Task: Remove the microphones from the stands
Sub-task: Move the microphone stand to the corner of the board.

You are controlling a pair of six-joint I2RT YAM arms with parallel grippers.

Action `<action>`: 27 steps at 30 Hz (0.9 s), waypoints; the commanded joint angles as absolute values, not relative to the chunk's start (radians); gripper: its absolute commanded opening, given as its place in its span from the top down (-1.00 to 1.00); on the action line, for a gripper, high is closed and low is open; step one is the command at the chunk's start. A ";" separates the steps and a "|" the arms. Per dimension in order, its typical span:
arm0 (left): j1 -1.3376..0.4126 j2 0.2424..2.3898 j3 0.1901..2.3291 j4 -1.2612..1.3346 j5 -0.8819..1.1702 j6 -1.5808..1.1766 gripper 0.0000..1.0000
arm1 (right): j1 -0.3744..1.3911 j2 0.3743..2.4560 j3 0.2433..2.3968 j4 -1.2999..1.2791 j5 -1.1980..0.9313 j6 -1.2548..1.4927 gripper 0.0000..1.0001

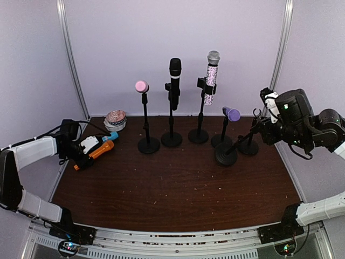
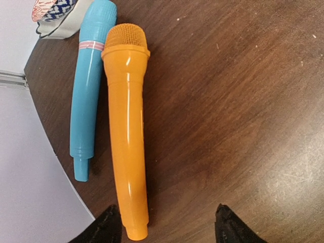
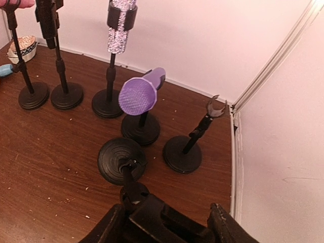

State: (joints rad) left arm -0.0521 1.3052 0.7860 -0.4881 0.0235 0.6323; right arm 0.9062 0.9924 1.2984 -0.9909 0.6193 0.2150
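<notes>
Four microphones sit on stands at the back: a pink-headed one, a black one, a glittery silver one and a purple one. An orange microphone and a blue one lie flat at the table's left. My left gripper hangs open over the orange one's tail end, holding nothing. A bare stand leans toward the right arm, its base off the table. My right gripper is shut on the clip at its top.
Another empty stand with an open clip stands beside the right wall. A patterned bowl sits at the back left. The table's left edge runs close to the blue microphone.
</notes>
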 commanded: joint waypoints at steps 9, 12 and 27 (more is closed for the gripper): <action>-0.047 1.267 0.823 -0.494 0.055 0.609 -0.31 | 0.745 1.003 1.489 -1.051 0.718 0.132 1.00; -0.047 1.269 0.819 -0.492 0.057 0.611 -0.31 | 0.735 1.006 1.519 -1.112 0.720 0.136 1.00; -0.048 1.260 0.821 -0.496 0.080 0.608 -0.33 | 0.659 1.049 1.434 -1.253 0.815 0.215 1.00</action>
State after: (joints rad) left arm -0.0521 1.2846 0.7963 -0.4980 0.0601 0.6182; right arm 0.6945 1.0492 1.4670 -1.3231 0.7010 0.1913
